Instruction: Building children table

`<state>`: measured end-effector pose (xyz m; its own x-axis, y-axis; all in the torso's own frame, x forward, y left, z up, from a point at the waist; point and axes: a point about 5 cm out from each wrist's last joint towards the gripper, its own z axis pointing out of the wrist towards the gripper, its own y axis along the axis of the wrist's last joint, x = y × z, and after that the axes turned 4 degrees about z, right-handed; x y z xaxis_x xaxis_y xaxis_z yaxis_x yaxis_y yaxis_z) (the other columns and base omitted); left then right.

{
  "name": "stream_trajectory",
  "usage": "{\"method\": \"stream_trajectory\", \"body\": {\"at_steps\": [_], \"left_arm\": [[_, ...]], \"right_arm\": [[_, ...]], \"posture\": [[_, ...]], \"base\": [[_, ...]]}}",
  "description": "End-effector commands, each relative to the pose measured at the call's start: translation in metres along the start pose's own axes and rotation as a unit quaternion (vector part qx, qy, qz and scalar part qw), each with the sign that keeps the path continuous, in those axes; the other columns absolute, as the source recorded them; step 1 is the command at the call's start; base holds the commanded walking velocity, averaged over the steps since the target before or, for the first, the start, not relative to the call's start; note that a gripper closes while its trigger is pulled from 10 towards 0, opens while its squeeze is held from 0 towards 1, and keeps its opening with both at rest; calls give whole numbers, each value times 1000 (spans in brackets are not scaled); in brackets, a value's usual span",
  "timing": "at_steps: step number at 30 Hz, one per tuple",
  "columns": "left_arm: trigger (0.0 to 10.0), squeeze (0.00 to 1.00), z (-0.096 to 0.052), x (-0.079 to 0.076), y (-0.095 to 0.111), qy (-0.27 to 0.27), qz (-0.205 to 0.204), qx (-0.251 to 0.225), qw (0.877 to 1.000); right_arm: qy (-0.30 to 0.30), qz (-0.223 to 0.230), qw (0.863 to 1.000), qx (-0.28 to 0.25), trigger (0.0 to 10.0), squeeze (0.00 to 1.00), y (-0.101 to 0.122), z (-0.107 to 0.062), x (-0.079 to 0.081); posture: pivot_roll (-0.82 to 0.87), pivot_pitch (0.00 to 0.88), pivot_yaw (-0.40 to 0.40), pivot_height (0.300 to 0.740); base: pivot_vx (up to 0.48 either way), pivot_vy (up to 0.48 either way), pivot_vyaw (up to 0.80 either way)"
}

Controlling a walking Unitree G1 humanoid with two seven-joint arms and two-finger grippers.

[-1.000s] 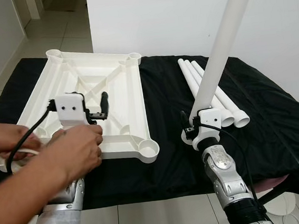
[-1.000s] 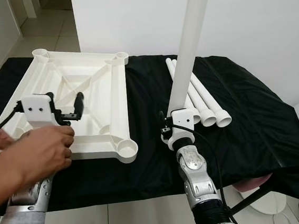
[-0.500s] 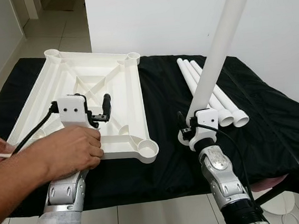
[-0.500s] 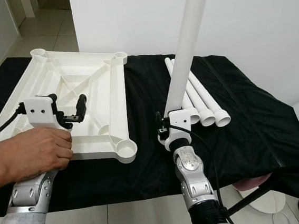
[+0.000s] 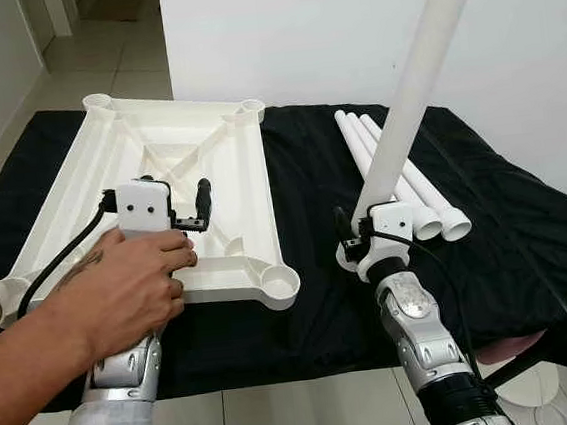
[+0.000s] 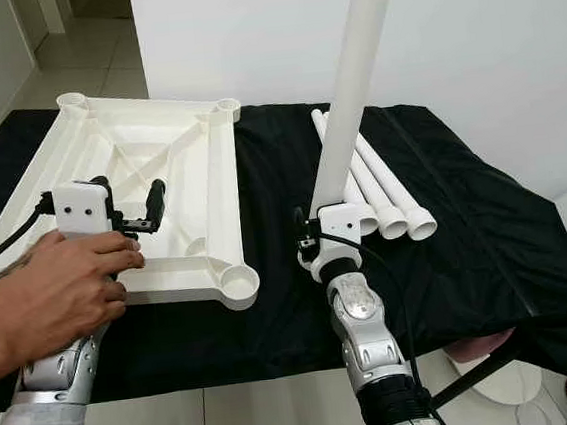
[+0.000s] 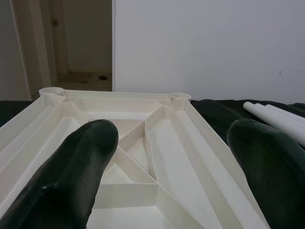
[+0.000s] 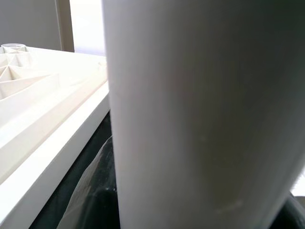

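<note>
We see a white tabletop [image 5: 184,172] lying underside up on a black cloth [image 5: 505,221], its ribs and four corner sockets facing the ceiling. Our left gripper [image 5: 187,204] hovers over the near part of that top with its two black fingers [image 7: 71,171] spread apart and nothing between them; the wrist view looks across the ribbed inside between the two finger pads. A person's hand [image 5: 120,288] is wrapped around our left wrist just behind the white camera box [image 5: 144,206] (a black cable [image 5: 53,267] runs from the box past that hand).

Our right gripper [image 5: 362,247] sits to the right of the top, just off its near right corner socket [image 5: 280,285], and is clamped on the lower end of a long white leg [image 5: 417,89]. The leg stands nearly upright, leaning up and to the right, its top out of frame. In the right wrist view the leg [image 8: 200,114] is pressed close to the lens, with the edge of the top beside it.

Three more legs [image 5: 406,176] lie side by side on the cloth behind the right gripper, touching one another, open ends toward us.
</note>
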<state>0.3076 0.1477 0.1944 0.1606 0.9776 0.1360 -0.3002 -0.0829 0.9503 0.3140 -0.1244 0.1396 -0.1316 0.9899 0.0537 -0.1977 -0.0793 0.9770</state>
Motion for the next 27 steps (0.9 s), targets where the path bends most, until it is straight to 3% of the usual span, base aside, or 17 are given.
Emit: {"method": "stream_trajectory", "body": {"at_steps": [1, 27], "left_arm": [[10000, 0, 1, -3, 0, -6, 2, -1, 1000], [10000, 0, 0, -1, 1, -9, 7, -2, 1000]], "right_arm": [[-9, -3, 1000, -4, 10000, 0, 1, 0, -6], [-7, -2, 1000, -6, 10000, 0, 0, 1, -4]], "posture": [[52, 0, -90, 740], [67, 0, -90, 740]], "base": [[0, 0, 0], [0, 0, 0]]}}
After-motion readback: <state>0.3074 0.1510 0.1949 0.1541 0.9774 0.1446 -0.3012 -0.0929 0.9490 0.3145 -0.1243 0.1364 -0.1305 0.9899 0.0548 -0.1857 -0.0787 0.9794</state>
